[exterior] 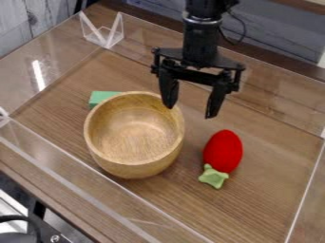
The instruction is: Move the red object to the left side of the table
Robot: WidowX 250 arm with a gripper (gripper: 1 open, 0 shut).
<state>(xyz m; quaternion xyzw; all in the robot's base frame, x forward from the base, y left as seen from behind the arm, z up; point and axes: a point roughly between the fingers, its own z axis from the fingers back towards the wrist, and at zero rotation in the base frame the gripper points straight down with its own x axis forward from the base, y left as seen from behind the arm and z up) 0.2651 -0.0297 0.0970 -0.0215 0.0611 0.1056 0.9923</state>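
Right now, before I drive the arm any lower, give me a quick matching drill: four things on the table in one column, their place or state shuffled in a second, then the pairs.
Column one:
1. red object
2. wooden bowl
3. flat green piece
4. gripper

Column two:
A. jaws open, pointing down, holding nothing
B. upright and empty, left of the strawberry
C. lying on the table, green cap toward the camera
D. partly hidden behind the bowl's far left rim

Pairs: 1-C, 2-B, 3-D, 4-A
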